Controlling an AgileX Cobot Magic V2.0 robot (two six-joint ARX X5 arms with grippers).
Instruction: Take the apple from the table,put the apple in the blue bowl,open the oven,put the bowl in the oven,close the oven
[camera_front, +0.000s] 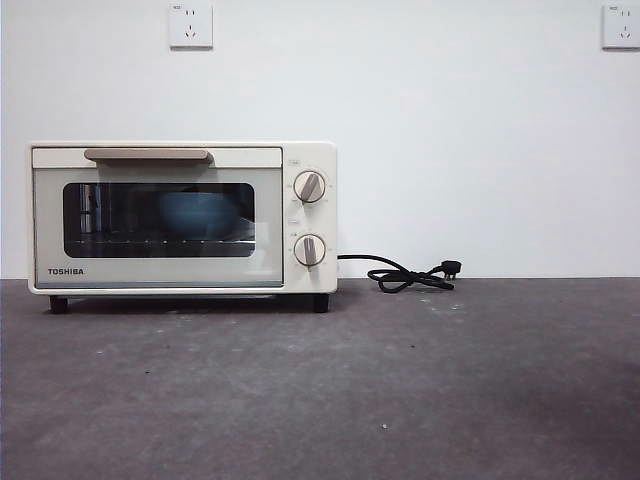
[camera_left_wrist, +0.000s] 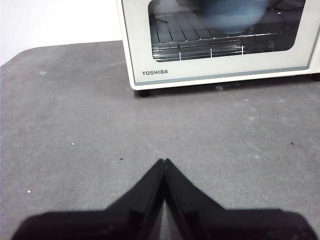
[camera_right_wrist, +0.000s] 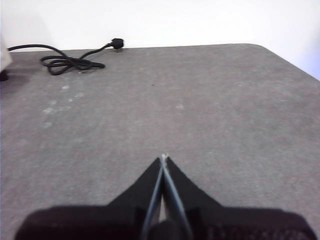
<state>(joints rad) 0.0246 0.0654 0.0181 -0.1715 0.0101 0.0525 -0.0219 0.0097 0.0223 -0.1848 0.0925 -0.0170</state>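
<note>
the oven stands at the left of the surface against the white wall, its dark glass door shut, and the blue bowl sits inside on the wire rack, dim behind the glass; the apple cannot be made out. to the oven's right its black cord lies coiled on the surface. the left gripper hangs over bare surface, well short of the oven door, fingers pressed together and empty. the right gripper hangs over open surface well apart from the cord, fingers closed on nothing.
</note>
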